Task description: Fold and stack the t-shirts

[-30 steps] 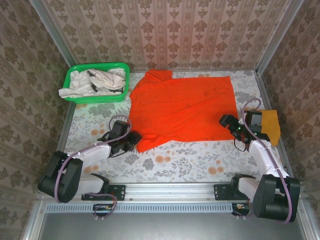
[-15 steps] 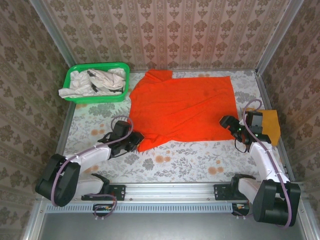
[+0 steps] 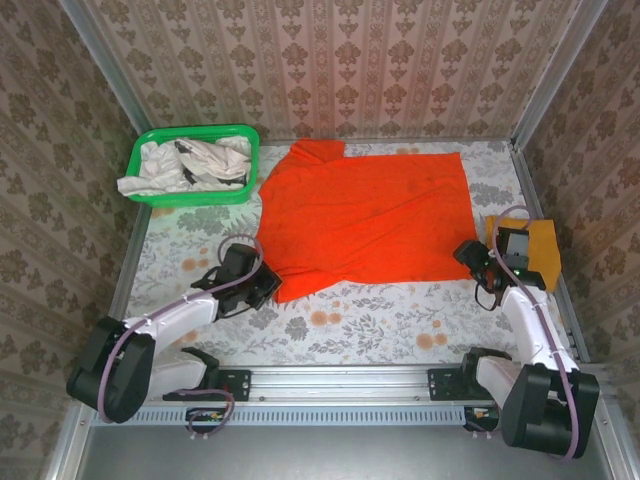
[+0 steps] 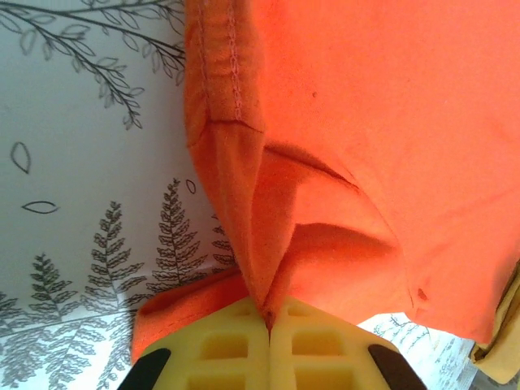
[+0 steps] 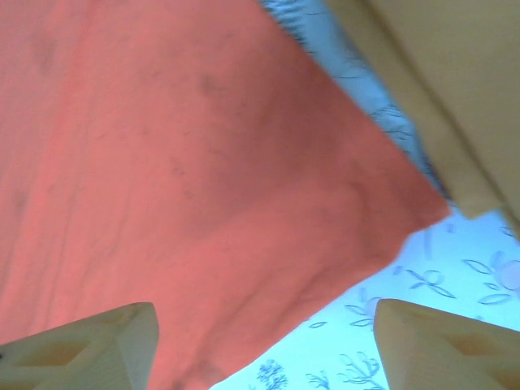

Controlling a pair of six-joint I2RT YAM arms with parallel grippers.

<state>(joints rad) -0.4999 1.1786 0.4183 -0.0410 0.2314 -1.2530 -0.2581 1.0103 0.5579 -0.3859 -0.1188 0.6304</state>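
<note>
The bench (image 3: 360, 330) is the biggest thing, and it has a flowery cover. The orange-red t-shirt (image 3: 370, 215) lies spread out flat on it, in the middle and toward the back. The green basket (image 3: 195, 131) sits in the back left corner, just beside that shirt. Off-white t-shirts (image 3: 190, 162) are heaped inside it. A mustard yellow t-shirt (image 3: 545, 255) lies at the right edge, just beside my right jaws. My left jaws are clenched on the near left corner of the orange-red t-shirt, pinching the cloth. My right jaws are released and wide apart at its near right corner.
</note>
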